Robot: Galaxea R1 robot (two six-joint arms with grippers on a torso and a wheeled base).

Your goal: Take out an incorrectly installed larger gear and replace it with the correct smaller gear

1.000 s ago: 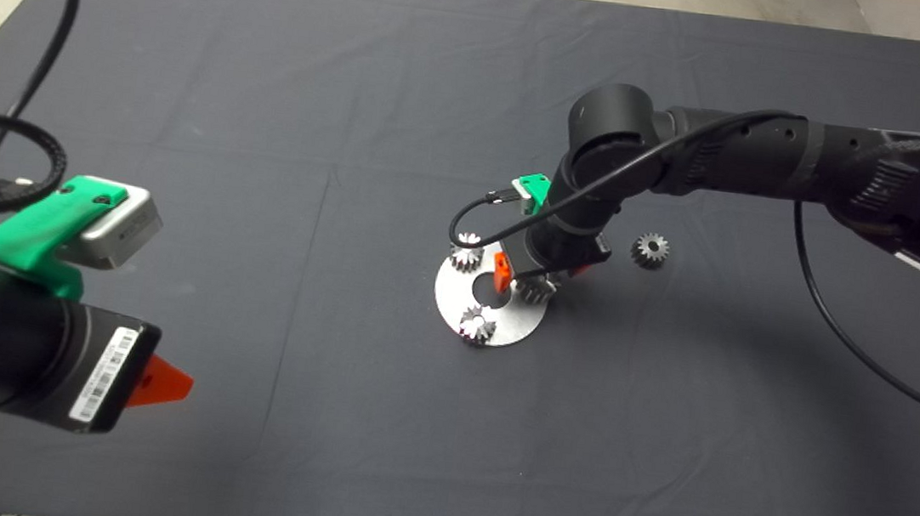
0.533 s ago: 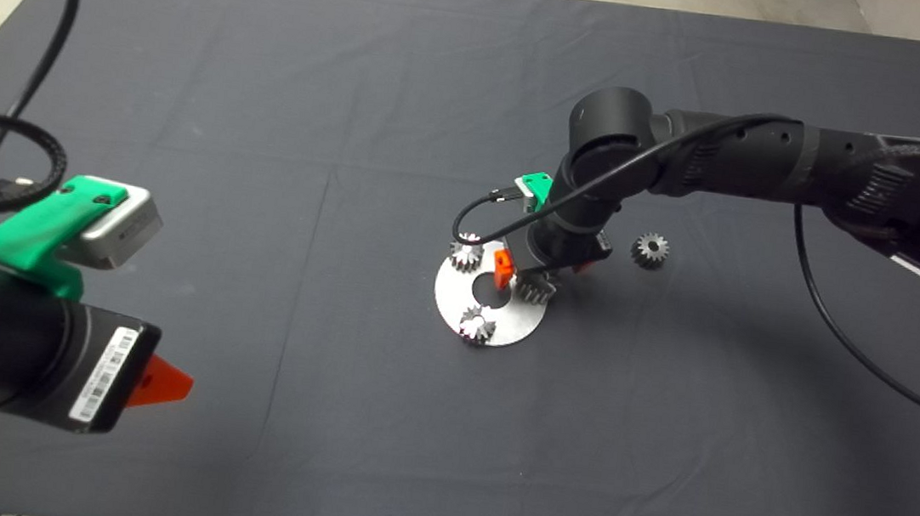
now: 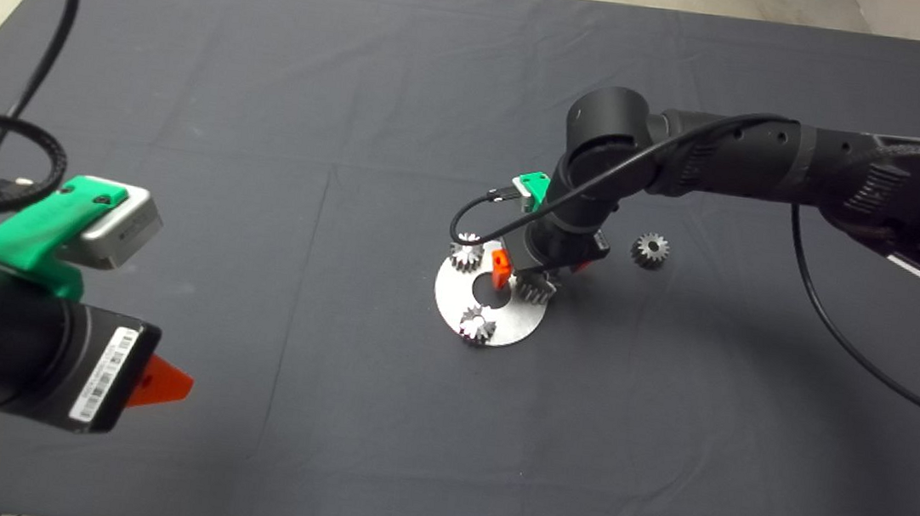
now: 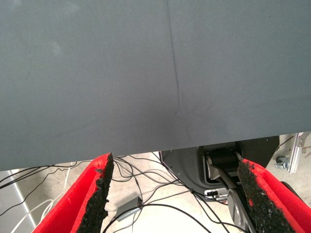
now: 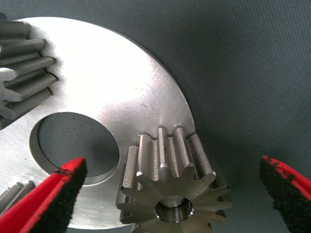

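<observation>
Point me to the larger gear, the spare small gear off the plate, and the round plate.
larger gear [image 5: 172, 194], right wrist view, on its toothed top face beside the centre hole.
spare small gear [image 3: 650, 249], head view, on its centre.
round plate [image 5: 116, 92], right wrist view, on bare metal above its centre hole.

The larger gear [image 5: 170, 194], dark grey steel with flared teeth and a round centre hole, is sitting upright at the round plate's edge. The smaller gear [image 3: 650, 250], a narrow grey steel pinion, is lying alone on the mat nearby.
</observation>
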